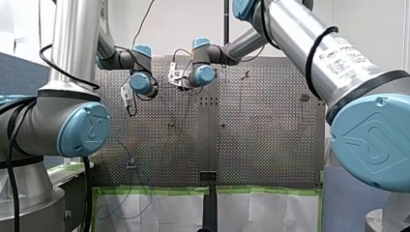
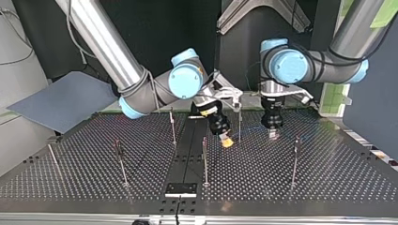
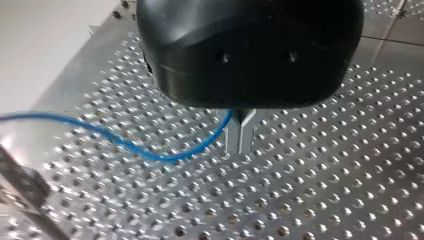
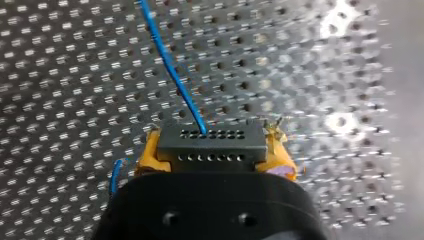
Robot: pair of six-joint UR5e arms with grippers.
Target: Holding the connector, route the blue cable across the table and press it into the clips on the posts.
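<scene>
Early stage. My right gripper (image 4: 212, 150) has its yellow pads clamped on the black connector (image 4: 210, 140), held high over the table (image 2: 328, 183) near its middle, and the blue cable (image 4: 172, 75) runs out of it. My left gripper (image 3: 240, 137) has its metal fingers closed, apparently pinching the cable further along. No cable is seen seated on any of the posts (image 2: 205, 159), so all routing is left to do. Writing: the label (image 1: 338, 55) on my right arm is too small to read.
</scene>
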